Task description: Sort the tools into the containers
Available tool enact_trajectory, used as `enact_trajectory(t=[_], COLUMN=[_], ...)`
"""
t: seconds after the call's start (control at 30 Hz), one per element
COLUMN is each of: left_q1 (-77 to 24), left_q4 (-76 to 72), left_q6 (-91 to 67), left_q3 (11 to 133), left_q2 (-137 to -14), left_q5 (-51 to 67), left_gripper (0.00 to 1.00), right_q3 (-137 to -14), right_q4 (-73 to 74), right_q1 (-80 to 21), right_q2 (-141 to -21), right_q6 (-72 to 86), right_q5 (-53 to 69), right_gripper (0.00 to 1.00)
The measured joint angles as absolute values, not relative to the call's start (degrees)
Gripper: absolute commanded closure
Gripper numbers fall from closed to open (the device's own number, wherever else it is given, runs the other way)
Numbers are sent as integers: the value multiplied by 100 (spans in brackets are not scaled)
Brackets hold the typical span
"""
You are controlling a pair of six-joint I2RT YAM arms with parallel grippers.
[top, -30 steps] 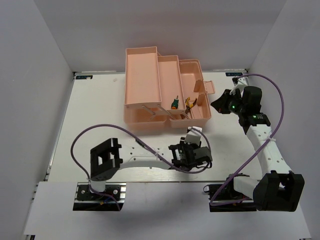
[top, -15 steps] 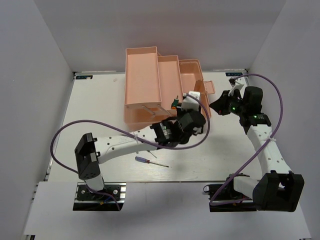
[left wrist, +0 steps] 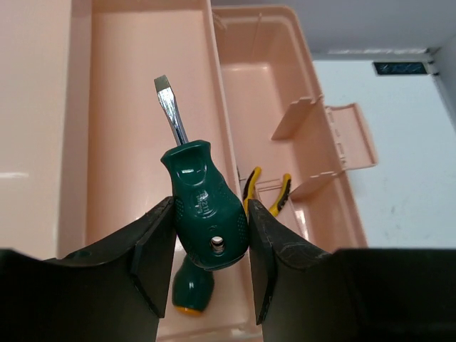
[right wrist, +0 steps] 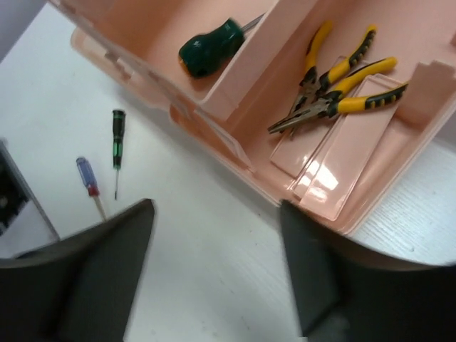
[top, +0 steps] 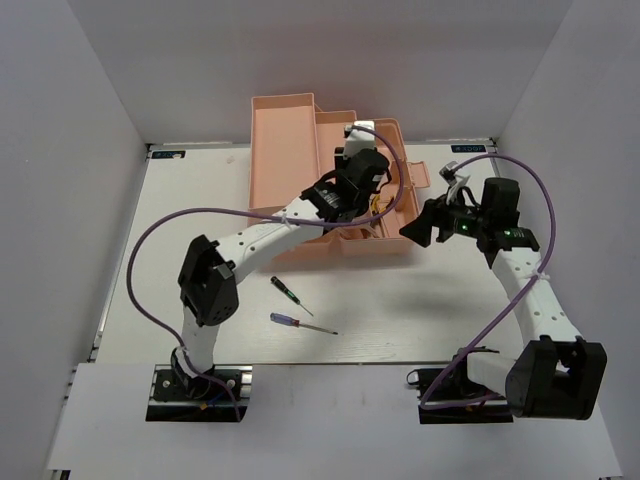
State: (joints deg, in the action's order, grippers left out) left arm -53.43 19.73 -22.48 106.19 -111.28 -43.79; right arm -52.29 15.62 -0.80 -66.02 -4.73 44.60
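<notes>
Left wrist view:
- toolbox (left wrist: 142,85) cut off at 9 and 12 o'clock edges
- tray screwdriver (left wrist: 191,288): only butt shows, rest behind held screwdriver (left wrist: 203,206) and left fingers (left wrist: 153,263)
- pliers (left wrist: 279,196): handles only, noses hidden at 6 o'clock

Right wrist view:
- right fingers (right wrist: 107,263) blurred, cut off at 6 o'clock edge
- tray screwdriver shaft goes behind tray wall at 2 o'clock
- blue screwdriver (right wrist: 87,174) tip lost in finger blur

Top view:
- left gripper (top: 358,130) hides held screwdriver
- pliers mostly under arm and cable
</notes>
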Motion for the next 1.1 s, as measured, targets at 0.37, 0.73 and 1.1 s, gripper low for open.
enact_trajectory(t=[0.37, 0.73, 1.1], left_q1=[-4974, -4960, -5000], left_q4=[2307, 2191, 633], left_q6=[-2244, -1874, -1282], left_q3=[10683, 10742, 6095], left_q2=[-11646, -11340, -6191], left_q5=[-3798, -3454, -2086], left_gripper=[36, 17, 77], right_q3=[-5216, -4969, -5028], right_q4=[1905, 1946, 2119], right_q1=[-86, -569, -2687], right_q2=[-6692, -6683, -7043], right_q6=[-1219, -1529, -1870], right_q5=[5924, 6156, 4654], right_gripper=[10, 57, 100])
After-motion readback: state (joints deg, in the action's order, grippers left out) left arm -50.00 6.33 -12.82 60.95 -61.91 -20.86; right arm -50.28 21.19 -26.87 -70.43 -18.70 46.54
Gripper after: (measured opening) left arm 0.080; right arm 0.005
